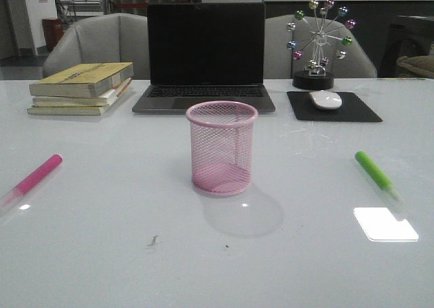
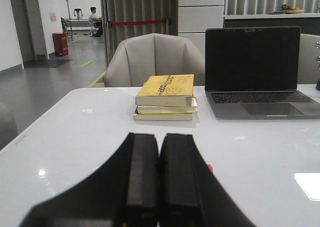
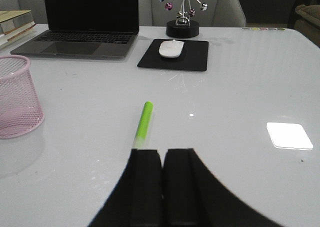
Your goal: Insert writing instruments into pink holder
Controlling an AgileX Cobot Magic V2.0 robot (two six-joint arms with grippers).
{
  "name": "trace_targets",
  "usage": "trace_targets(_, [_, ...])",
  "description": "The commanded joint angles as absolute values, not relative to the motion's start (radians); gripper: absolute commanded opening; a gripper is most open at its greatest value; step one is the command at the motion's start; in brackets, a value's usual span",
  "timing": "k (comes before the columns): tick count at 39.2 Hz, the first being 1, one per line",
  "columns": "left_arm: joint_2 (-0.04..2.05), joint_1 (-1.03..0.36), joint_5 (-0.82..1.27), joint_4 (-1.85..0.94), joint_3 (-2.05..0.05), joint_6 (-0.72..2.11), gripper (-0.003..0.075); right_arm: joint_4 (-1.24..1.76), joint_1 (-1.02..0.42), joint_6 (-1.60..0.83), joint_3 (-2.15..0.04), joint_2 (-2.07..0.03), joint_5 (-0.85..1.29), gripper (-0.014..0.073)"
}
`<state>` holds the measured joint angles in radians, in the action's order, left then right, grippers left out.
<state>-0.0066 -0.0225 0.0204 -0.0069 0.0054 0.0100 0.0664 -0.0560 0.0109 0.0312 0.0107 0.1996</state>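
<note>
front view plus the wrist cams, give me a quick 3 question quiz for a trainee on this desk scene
1. True or false: the pink holder already has a marker standing in it.
2. Multiple choice: the green marker lies on which side of the holder, seen from the robot? A) left B) right C) behind it
3. Short answer: how do the fingers of the left tool and the right tool stand?

Key
1. False. The holder is empty; the pink marker and the green one both lie flat on the table.
2. B.
3. Both shut, fingers together with nothing between them, in their wrist views.
</note>
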Motion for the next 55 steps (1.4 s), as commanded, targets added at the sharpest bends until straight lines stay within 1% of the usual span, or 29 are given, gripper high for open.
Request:
trace_targets(1, [-0.026,-0.026,-0.07,-0.016,0.008,0.0,0.0092,0.064,-0.058,0.009,0.031,0.029,0.115,0.0057])
trace_targets(14, [-0.026,-0.026,-0.096,-0.016,0.008,0.0,0.0092,0.059,-0.058,0.007,0.031,0.029,0.106,0.0057])
trace_targets(17, [-0.026,-0.026,-0.16,-0.016,0.008,0.0,0.0092,0.059,-0.058,0.007,0.031,0.029,0.092,0.0057])
trace_targets(22, [-0.026,-0.026,-0.345,-0.016,0.008,0.0,0.0092,0.059,-0.058,0.008,0.031,0.029,0.041,0.0057])
trace_targets(25, [-0.026,-0.026,-0.409,-0.016,0.002,0.0,0.0092,0.06,-0.057,0.008,0.031,0.029,-0.012,0.0057])
trace_targets(29, [-0.026,-0.026,-0.406,-0.016,-0.044,0.0,0.0092,0.067,-0.059,0.009,0.013,0.029,-0.157,0.0057])
trace_targets(32, [-0.022,-0.026,-0.367,-0.016,-0.11,0.0,0.0092,0.066,-0.059,0.009,-0.046,0.029,-0.194,0.0057])
trace_targets(36, [0.011,-0.026,-0.244,0.02,-0.235,0.0,0.0092,0.066,-0.059,0.009,-0.162,0.027,-0.125,0.0057])
trace_targets(42, [0.125,-0.026,-0.241,0.085,-0.369,0.0,0.0092,0.066,-0.059,0.009,-0.334,-0.038,0.0,0.0057])
trace_targets(48, [0.284,-0.026,-0.224,0.085,-0.477,0.0,0.0092,0.066,-0.059,0.009,-0.455,-0.183,0.081,0.0057])
trace_targets(55, [0.48,-0.026,-0.088,0.085,-0.602,0.0,0.0092,0.066,-0.059,0.009,-0.588,-0.396,0.13,0.0057])
